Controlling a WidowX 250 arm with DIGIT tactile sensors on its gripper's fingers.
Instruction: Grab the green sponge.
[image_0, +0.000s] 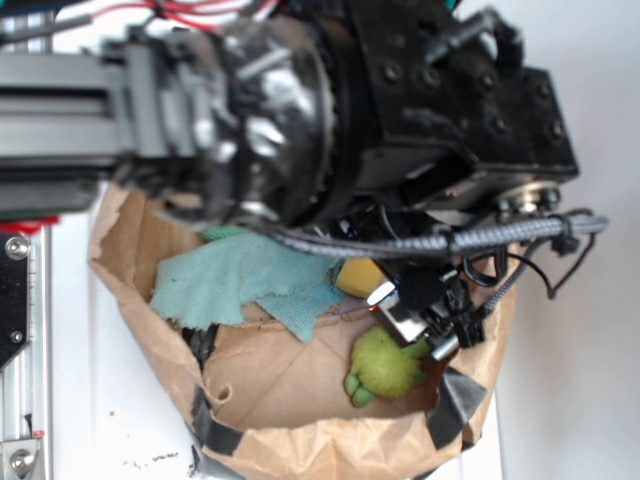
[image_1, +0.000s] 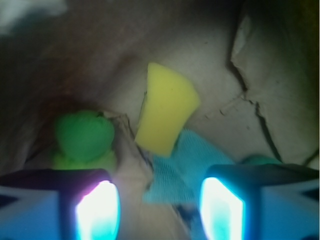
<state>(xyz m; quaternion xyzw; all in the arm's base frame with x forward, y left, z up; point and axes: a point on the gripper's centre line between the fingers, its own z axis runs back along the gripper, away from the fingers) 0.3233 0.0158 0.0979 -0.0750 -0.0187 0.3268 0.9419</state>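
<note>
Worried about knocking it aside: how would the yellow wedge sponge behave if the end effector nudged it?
The yellow wedge sponge looks like foam, so probably light and squashy, sliding easily. Its flat faces suggest it won't roll. One end meets the rumpled teal cloth, which might snag it.

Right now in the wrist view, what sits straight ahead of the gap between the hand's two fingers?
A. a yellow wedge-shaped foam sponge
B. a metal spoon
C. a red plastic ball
A: the yellow wedge-shaped foam sponge shows centred ahead of the open hand, its lower end over a teal cloth.
</note>
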